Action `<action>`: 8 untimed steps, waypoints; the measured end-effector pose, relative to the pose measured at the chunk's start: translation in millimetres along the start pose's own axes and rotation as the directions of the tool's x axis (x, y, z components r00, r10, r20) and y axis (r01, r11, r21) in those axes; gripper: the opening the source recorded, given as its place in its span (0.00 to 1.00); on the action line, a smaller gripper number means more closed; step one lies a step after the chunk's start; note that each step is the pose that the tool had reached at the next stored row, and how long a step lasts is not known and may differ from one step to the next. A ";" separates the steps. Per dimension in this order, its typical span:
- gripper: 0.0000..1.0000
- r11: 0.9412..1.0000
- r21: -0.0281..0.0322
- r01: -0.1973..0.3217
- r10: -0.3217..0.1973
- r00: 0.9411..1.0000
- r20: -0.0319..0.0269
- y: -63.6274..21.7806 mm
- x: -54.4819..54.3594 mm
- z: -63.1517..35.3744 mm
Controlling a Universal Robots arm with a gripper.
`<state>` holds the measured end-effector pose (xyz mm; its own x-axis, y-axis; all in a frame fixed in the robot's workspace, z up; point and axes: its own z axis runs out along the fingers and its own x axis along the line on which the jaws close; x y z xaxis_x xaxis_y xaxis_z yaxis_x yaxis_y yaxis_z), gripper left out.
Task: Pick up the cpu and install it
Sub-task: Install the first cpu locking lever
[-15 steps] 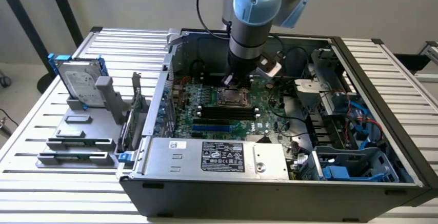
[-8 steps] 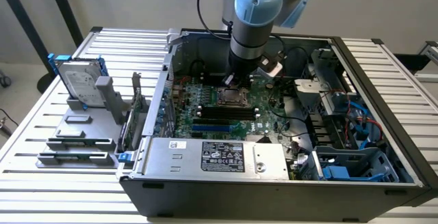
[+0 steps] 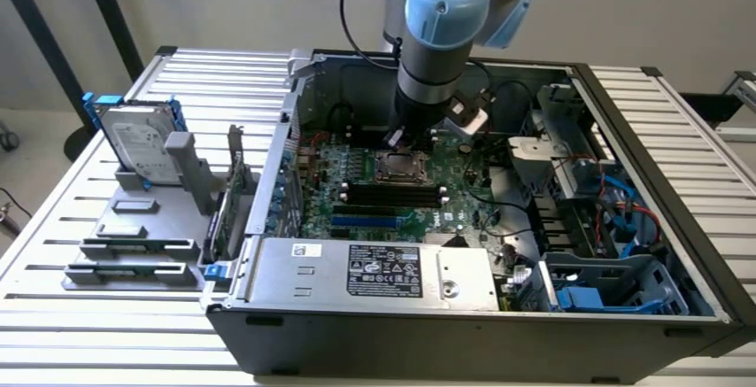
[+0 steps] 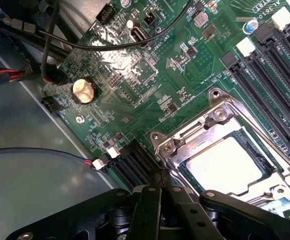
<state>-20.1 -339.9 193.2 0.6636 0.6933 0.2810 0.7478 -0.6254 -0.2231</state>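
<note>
The claw [image 4: 161, 192] sits low over the motherboard [image 4: 150, 75], and its fingers look pressed together with nothing between them. Right beside the fingertips is the socket frame [image 4: 220, 117], and the cpu [image 4: 228, 164] is already lying flat inside it, silver top up. So the chip is just off to one side of the tips, close but apart from them as far as I can tell. It's square, so there's no real long axis to line up with.

From the exterior view the arm [image 3: 443, 42] comes down at a tilt into the open computer case [image 3: 473, 321], with the claw [image 3: 408, 139] hovering just above the socket [image 3: 399, 171]. Out on the worktop [image 3: 48, 228], the hard drive [image 3: 140, 143] stands in its holder at the exterior view's left, well apart from all this.
</note>
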 end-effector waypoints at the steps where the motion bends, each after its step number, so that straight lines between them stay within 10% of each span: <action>1: 0.11 1.000 0.000 0.000 0.000 1.000 0.000 0.2 -0.3 -0.1; 8: 0.11 1.000 0.000 0.000 0.000 1.000 -0.001 1.8 -2.1 1.0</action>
<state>-20.1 -342.1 191.3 0.6637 0.6930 0.2815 0.7477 -0.6252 -0.2236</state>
